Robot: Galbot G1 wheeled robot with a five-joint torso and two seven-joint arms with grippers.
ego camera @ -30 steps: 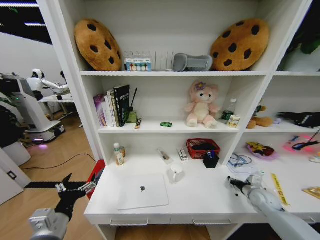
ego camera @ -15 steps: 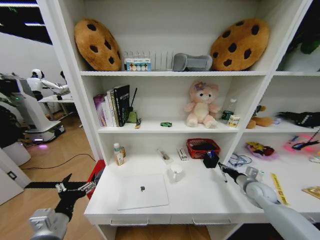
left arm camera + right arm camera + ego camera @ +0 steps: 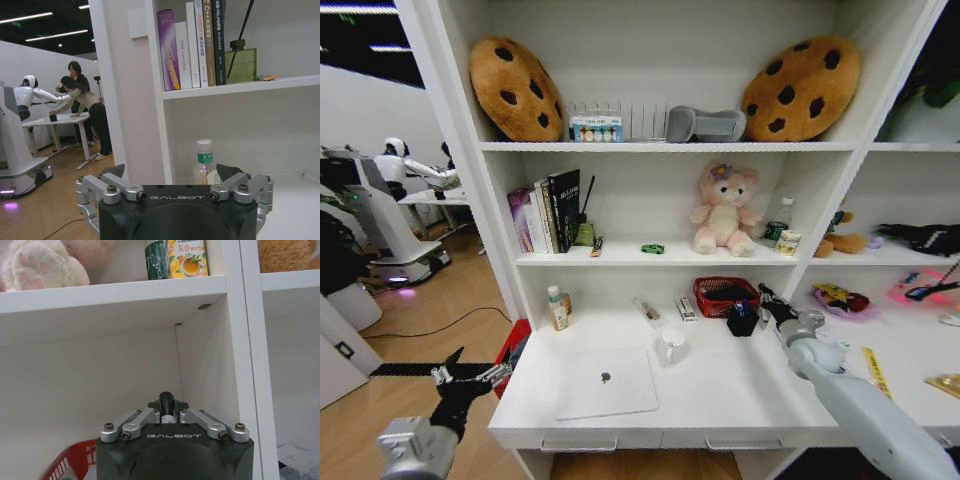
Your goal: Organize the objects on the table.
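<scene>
The white desk (image 3: 720,395) sits under a tall shelf unit, with the silver laptop (image 3: 606,383) lying flat and closed near its front edge. Off past the desk's left end, the left gripper (image 3: 470,377) hangs with fingers spread wide, nothing in them. The right gripper (image 3: 767,300) is up by the black pen cup (image 3: 741,320), pinching a pen (image 3: 167,410) that stands roughly upright, sticking out between the fingertips.
</scene>
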